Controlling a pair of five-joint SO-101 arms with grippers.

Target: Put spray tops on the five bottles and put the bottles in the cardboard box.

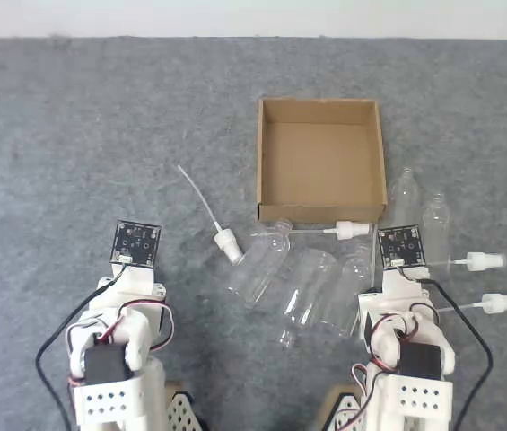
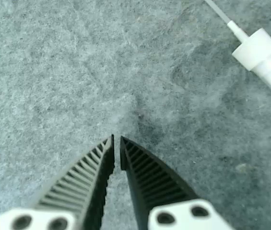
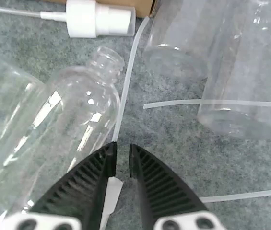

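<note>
We see the cardboard box (image 1: 320, 157) open-topped at the far middle of the grey felt table (image 1: 74, 135). Just in front of it, three clear uncapped bottles lie on their sides: a left bottle (image 1: 259, 260), a middle bottle (image 1: 311, 292) and a third bottle (image 1: 357, 268), whose lower end is left of the right arm (image 1: 401, 341). Two more bottles (image 1: 419, 211) sit just right of the box. Their clear walls blur together, and we cannot tell whether they stand or lie.

A first spray top (image 1: 228, 244) with a long dip tube lies beside the left bottle. A second spray top (image 1: 352, 231) lies along the box's near wall. A third spray top (image 1: 486, 261) and a fourth spray top (image 1: 502, 303) lie right of the right arm.

The left gripper (image 2: 117, 140) hangs over bare felt, its jaws drawn to a thin slit with nothing between them. The right gripper (image 3: 122, 147) hovers beside the third bottle's shoulder, its jaws likewise nearly together and holding nothing. A white scrap (image 3: 111, 189) under one of its fingers is too unclear for us to name.
</note>
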